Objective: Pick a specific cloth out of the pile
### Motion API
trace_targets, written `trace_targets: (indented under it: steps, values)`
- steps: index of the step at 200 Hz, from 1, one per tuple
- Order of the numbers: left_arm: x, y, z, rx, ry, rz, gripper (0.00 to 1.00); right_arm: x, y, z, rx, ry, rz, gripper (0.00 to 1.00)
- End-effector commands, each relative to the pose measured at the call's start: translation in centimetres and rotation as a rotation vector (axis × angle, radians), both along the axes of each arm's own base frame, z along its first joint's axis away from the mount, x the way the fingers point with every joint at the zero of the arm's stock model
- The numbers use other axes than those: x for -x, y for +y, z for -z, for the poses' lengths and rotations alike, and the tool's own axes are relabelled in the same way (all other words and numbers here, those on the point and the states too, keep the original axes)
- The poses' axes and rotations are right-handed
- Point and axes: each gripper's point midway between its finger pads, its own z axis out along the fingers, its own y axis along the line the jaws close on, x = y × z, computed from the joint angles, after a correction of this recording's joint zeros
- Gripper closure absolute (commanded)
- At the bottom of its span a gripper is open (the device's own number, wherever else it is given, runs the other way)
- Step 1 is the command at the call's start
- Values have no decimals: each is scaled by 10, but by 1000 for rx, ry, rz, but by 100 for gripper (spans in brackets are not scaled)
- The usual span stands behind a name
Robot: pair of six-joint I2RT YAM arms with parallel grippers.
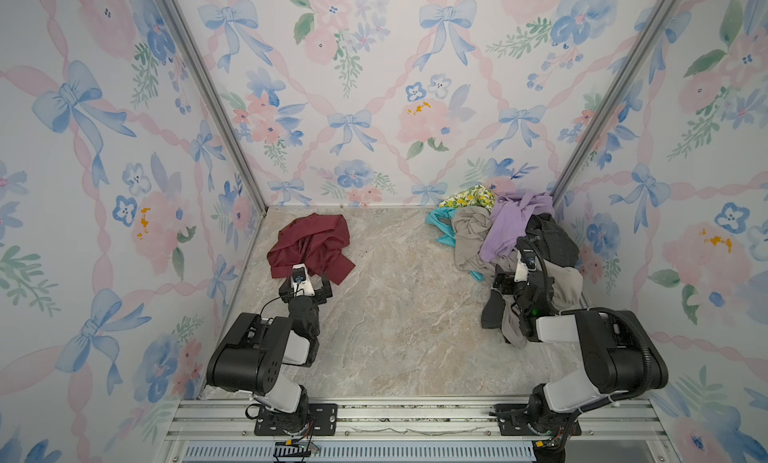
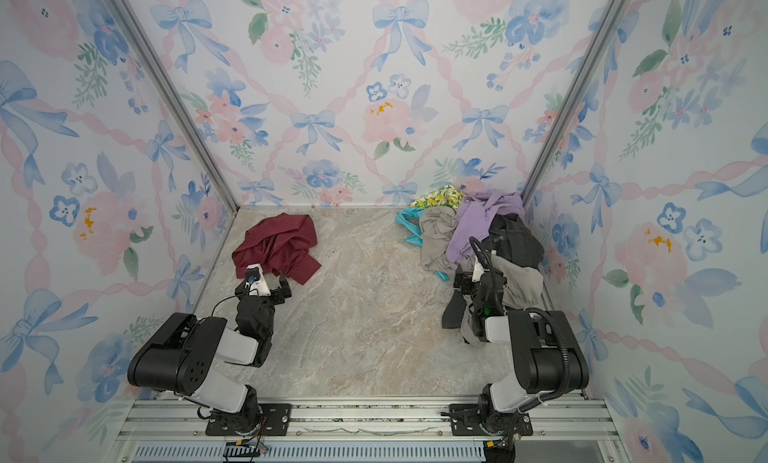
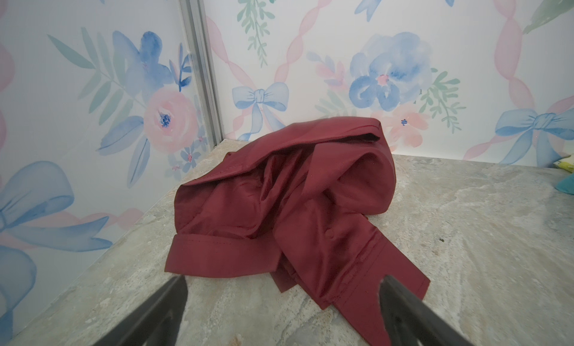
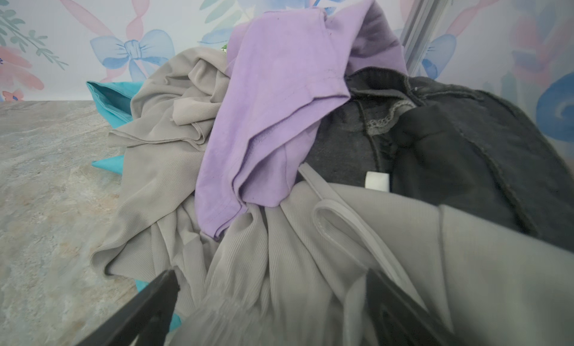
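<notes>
Maroon, thin and faintly shiny: cloth [image 1: 309, 245] crumpled into soft folds left of centre in both top views [image 2: 276, 245]. It is alone on the marbled, stone-look worktop [image 1: 395, 315], well apart from the pile [image 1: 498, 236] heaped right of centre near the back corner. Within that heap: lilac shirt [image 1: 513, 224] draped over the top, beige-grey garment [image 1: 471, 236], black denim [image 1: 552, 236], teal scrap [image 1: 440, 226], lemon print [image 1: 473, 199] at the back. Just at the maroon fabric's near edge, left hand [image 1: 306, 282], spread wide, gripping nothing. At the heap's near side, right hand [image 1: 509, 274], likewise spread wide, nothing clamped.

From the left wrist: smooth satin-like weave on the cloth [image 3: 279, 204], with stitched hems, one flat cuffed sleeve and a small covered button. Black fingers [image 3: 155, 310] of the left hand [image 3: 282, 280] far apart, either side of the sleeve end. Contact with the fabric impossible to tell.

From the right wrist: finely ribbed beige-grey knit with a thin strap loop, matte lilac jersey folded above it, coarse dark denim with a white tag beside. Right hand [image 4: 270, 274] wide apart over the ribbed knit, holding nothing.
</notes>
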Motion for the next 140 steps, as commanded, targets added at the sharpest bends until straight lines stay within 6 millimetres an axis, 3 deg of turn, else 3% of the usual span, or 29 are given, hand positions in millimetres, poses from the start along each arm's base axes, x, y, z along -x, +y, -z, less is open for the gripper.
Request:
trace_targets:
  steps: [1,140]
  values:
    - [-3,-1,0,9,-2,6,2,3,9,6,6,33,-18,3]
    - [-2,-2,-1,6,-3,4,2,1,6,7,-38,40,-36,3]
